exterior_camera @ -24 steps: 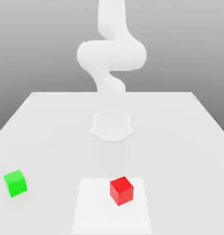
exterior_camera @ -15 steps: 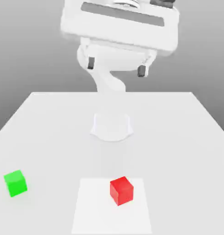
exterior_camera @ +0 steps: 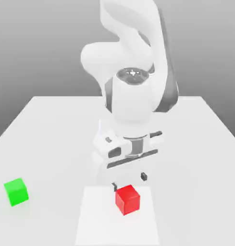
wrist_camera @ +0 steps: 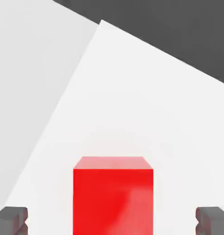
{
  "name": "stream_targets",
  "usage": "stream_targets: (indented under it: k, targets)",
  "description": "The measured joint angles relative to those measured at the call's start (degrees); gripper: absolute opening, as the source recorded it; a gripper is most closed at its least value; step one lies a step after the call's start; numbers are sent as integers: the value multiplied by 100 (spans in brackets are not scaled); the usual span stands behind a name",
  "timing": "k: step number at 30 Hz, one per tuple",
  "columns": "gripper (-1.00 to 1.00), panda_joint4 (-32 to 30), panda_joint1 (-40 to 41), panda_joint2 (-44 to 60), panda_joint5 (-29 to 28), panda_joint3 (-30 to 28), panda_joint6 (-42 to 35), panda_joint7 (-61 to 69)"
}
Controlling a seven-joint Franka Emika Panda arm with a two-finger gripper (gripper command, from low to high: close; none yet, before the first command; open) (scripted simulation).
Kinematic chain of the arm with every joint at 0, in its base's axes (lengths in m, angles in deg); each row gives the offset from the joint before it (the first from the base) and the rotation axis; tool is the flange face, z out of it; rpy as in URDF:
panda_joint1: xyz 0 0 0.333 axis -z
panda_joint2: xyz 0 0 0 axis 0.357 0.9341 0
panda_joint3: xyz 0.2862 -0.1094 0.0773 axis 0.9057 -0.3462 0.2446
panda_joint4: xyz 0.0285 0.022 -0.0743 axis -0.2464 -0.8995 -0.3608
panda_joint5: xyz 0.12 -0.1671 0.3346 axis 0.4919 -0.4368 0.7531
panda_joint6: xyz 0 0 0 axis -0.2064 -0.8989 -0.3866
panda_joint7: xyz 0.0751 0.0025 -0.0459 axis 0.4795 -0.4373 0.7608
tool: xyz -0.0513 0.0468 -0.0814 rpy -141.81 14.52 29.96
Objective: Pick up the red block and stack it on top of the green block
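Observation:
The red block [exterior_camera: 127, 199] sits on a lighter white square patch [exterior_camera: 97, 221] near the table's front edge. My gripper [exterior_camera: 129, 180] hangs just above and slightly behind it, open, with its dark fingertips [exterior_camera: 144, 176] apart and nothing between them. In the hand view the red block [wrist_camera: 113, 195] lies between the two grey fingertips [wrist_camera: 11, 219], with a gap on each side. The green block [exterior_camera: 16, 191] rests on the table far to the exterior view's left, apart from the arm.
The white arm's base [exterior_camera: 101, 134] stands at the table's middle, behind the gripper. The table [exterior_camera: 196, 144] ends close in front of the red block, and the space beyond its front edge shows as a dark band in the hand view.
The arm has swung down from high above the table to just over the red block. Both blocks have stayed where they were.

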Motion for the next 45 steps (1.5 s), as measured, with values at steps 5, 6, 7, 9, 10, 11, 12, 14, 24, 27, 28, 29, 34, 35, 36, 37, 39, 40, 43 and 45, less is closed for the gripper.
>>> stream_targets:
  k: [5,6,7,9,10,11,12,14,24,27,28,29,34,35,36,37,39,40,43,45]
  targets:
    - [0,78,-75,665,-129,-107,563,-86]
    - [0,88,-105,805,-159,-145,680,-101]
    - [-100,94,-120,881,-177,-165,743,-111]
    - [-100,94,-120,881,-180,-164,741,-114]
    - [-100,94,-119,881,-183,-164,740,-117]
    - [-100,94,-117,881,-187,-163,738,-121]
    - [-100,94,-115,881,-191,-163,736,-125]
    - [-100,94,-106,868,-193,-152,727,-126]
    - [-100,-72,8,-345,34,16,-307,35]
    - [-100,-44,77,-494,78,-73,-502,140]
    - [-100,-9,122,-499,94,-144,-543,189]
    - [-100,29,182,-497,109,-225,-580,238]
    - [-100,233,819,-464,170,-608,-755,481]
    - [-100,275,986,-456,178,-648,-789,527]
    - [-100,316,1132,-447,185,-678,-824,572]
    - [-100,358,1251,-439,190,-704,-858,616]
    - [-100,441,1441,-422,198,-774,-927,702]
    - [-100,482,1544,-414,201,-822,-961,745]
    - [-100,606,1908,-389,205,-965,-1064,869]
    - [-100,689,2136,-373,203,-1057,-1132,948]
